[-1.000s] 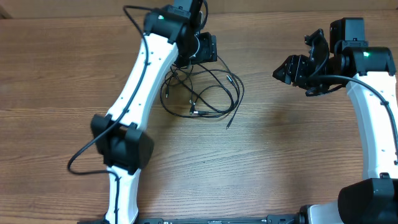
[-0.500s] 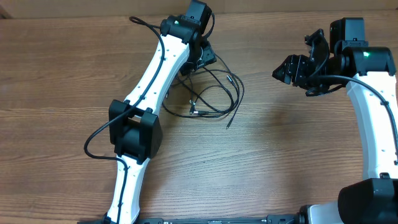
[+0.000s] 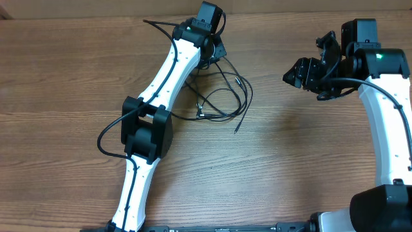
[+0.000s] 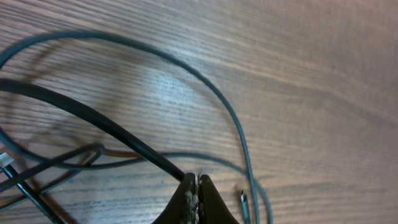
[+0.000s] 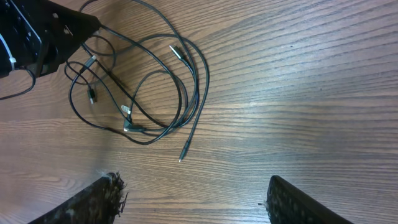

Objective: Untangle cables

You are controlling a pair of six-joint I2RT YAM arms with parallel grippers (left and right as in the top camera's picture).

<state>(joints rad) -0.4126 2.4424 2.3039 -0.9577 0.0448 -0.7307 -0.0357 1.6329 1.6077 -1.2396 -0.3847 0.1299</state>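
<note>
The cables [image 3: 201,114] lie as a loose black tangle with small plug tips on the wooden table [image 3: 290,161], centre-left. My left gripper [image 3: 215,53] sits at the tangle's far edge. In the left wrist view its jaws [image 4: 196,180] are pressed together, and a black cable [image 4: 106,124] runs straight into their tips. My right gripper [image 3: 302,71] hovers open to the right of the tangle, well apart from it. Its fingers frame bare wood in the right wrist view [image 5: 193,183], with the cables [image 5: 127,121] farther off at upper left.
The left arm's white links [image 3: 164,84] stretch diagonally over the table's left half, with their own thicker black wire [image 3: 106,135] looping out. The right arm [image 3: 386,129] stands along the right edge. A loose plug end [image 3: 237,129] points toward the table's middle.
My left arm has swung toward the back right and its gripper has gone from open to shut at the tangle's far edge. The right arm has hardly moved.
</note>
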